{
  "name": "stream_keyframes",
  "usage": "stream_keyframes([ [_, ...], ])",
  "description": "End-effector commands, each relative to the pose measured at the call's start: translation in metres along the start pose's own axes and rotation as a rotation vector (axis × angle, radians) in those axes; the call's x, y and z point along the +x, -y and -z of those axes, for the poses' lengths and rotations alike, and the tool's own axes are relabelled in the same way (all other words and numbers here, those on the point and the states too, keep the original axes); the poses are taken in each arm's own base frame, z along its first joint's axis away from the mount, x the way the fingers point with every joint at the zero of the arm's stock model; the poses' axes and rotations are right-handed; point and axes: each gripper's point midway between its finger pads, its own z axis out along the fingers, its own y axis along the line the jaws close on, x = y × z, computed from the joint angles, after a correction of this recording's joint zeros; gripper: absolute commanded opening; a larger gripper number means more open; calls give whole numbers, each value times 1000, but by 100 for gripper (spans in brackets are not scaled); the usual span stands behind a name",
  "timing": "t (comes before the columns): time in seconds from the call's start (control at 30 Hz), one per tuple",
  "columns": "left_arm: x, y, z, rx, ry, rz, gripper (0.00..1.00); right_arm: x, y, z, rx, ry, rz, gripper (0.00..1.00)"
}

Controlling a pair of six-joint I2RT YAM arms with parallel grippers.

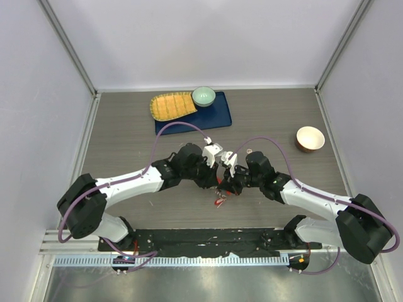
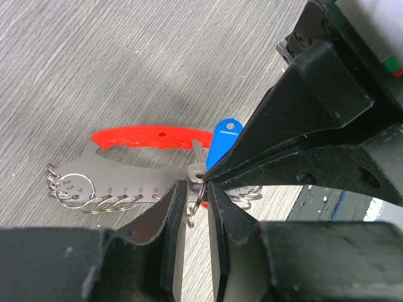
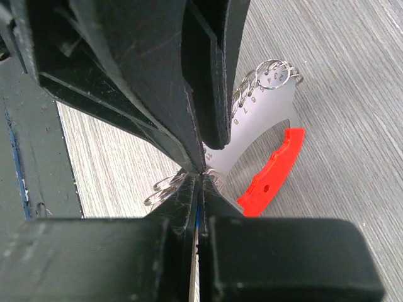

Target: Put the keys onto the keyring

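The table is showing a matt, grey wood-grain finish with fine streaks. The keyring is presenting a flat brushed-metal plate and thin bright wire rings, and its red tag is looking like smooth, slightly glossy plastic. The blue key is wearing a shiny plastic head over a dull grey metal blade. Both the left gripper and the right gripper are showing matt black plastic fingers, scuffed with pale scratches.
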Motion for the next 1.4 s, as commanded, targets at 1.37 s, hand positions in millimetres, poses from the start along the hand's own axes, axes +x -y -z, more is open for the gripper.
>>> stream_keyframes([
  [1.37,-25,0,8,99,373,116,24,-26,0,16,92,208,-71,1],
])
